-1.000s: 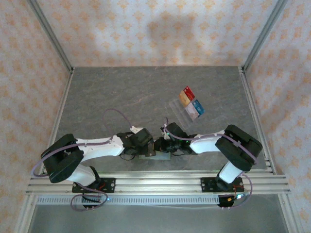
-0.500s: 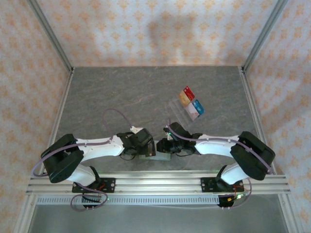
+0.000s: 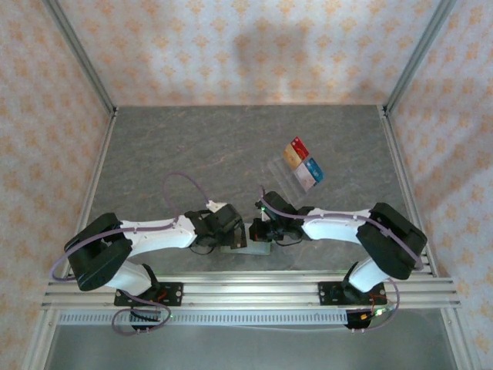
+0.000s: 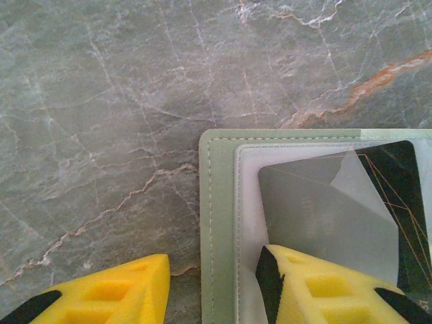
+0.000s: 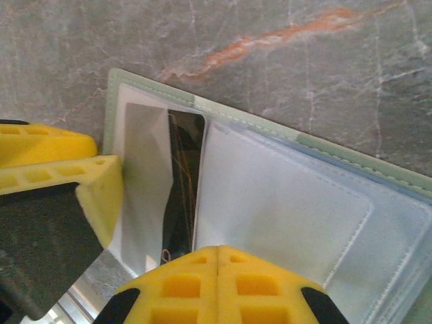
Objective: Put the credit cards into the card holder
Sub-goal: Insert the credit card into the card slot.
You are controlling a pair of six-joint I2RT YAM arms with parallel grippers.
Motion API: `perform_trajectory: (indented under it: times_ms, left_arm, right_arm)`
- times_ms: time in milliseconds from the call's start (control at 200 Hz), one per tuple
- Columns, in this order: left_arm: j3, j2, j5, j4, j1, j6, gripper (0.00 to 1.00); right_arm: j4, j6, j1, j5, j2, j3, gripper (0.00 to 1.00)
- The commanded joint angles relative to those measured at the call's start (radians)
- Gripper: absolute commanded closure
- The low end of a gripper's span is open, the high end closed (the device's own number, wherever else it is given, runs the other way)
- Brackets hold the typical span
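Card holder (image 4: 217,223) is lying open and flat, right under both sets of jaws, pale pockets facing up. The left gripper (image 4: 209,290) is straddling its stitched green edge with jaws standing apart, clamping nothing: one yellow finger is sitting outside on the stone table (image 4: 101,101), the other is resting on the clear pocket. My read is that it's pinning the wallet so it can't skate away while a card goes in.

Just ahead of that inner finger, a black card (image 4: 405,196) is sitting inside the pocket, with what looks like a grey card overlapping it. Glare on the plastic is making that one hard to call.

From the other side, the right gripper (image 5: 216,260) has its jaws pressed fully together, holding nothing, and is hovering at the edge of the pocket panel right next to the black card's long side. Closed tips make a decent pusher, so it looks to be nudging the card home.

Both arms are crouching low, forearms reaching inward, wrists nearly meeting and tipped down at the wallet.

Well beyond the right jaws, the clear tray (image 3: 283,171) is holding the rest of the credit cards (image 3: 302,163), red, gold and blue among them, waiting their turn.
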Motion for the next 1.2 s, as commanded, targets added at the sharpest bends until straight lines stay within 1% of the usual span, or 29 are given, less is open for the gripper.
perform_trajectory:
  times_ms: [0,150,325,500,641,1131,1196]
  left_arm:
    - [-0.050,0.027,0.038,-0.080,-0.025,-0.014,0.58]
    - [-0.050,0.029,0.041,-0.077,-0.024,-0.013,0.58]
    - [-0.051,0.027,0.040,-0.075,-0.024,-0.014,0.58]
    - [-0.052,0.027,0.042,-0.072,-0.024,-0.014,0.58]
    - [-0.053,0.030,0.043,-0.068,-0.025,-0.013,0.58]
    - [-0.050,0.035,0.046,-0.062,-0.037,-0.012,0.58]
    - [-0.050,0.031,0.045,-0.065,-0.038,-0.014,0.58]
  right_arm:
    - [-0.010,-0.016,0.005,0.004,0.020,0.021,1.00]
    - [0.006,-0.013,0.018,-0.014,0.042,0.034,1.00]
    - [-0.007,-0.020,0.033,-0.010,0.061,0.052,1.00]
    - [-0.036,-0.027,0.038,0.013,0.048,0.058,1.00]
    - [-0.030,-0.023,0.040,0.004,0.060,0.065,1.00]
    - [0.117,0.034,0.048,-0.076,0.083,0.036,1.00]
    - [0.133,0.042,0.048,-0.083,0.081,0.027,0.99]
